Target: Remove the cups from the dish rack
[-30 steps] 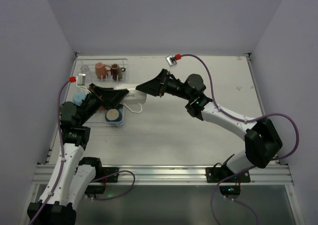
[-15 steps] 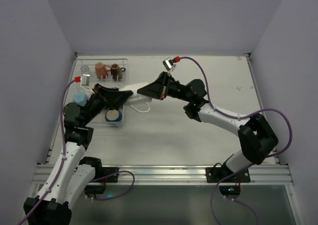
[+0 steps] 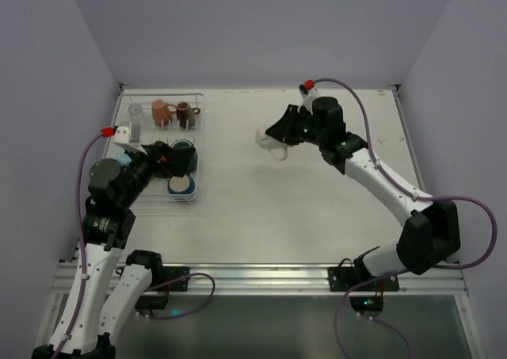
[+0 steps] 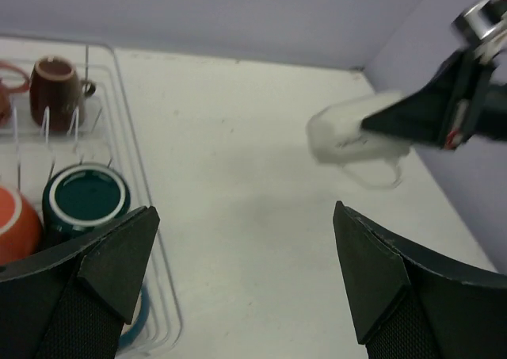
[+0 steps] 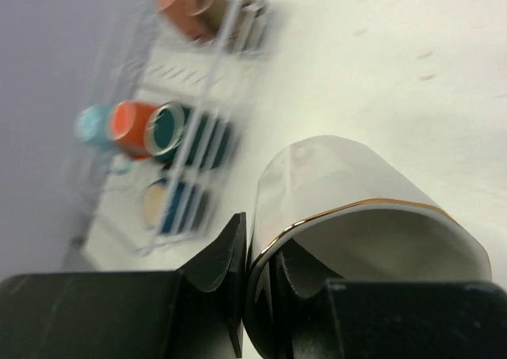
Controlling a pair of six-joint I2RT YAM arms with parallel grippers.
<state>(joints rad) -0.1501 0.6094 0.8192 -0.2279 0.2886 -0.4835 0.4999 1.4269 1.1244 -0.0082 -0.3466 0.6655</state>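
Holding the white mug (image 3: 268,143) by its rim now, my right tool (image 3: 279,133) is clamped on it, one finger inside the mouth and one outside. The mug sits in the upper middle of the overhead frame, well apart from the dish rack (image 4: 75,129) at the left, and it looks clear of the worktop (image 3: 317,208). I read this as the carry-and-set-down step for this cup.

Its long axis lies close to level and runs left to right across the overhead frame. The base points left toward the rack, the mouth points right into the tool, and the handle hangs down underneath. So the next move calls for rolling the wrist until the base faces down. Then I lower onto bare worktop and only then let go.

My left tool (image 4: 244,216) has its fingers spread wide and holds nothing. It hovers at the rack's right edge, just beside the dark green mug (image 4: 85,196) and the orange mug (image 4: 20,232), mouths down. The dark brown mug (image 4: 54,82) stands at the upper left, among the tines.
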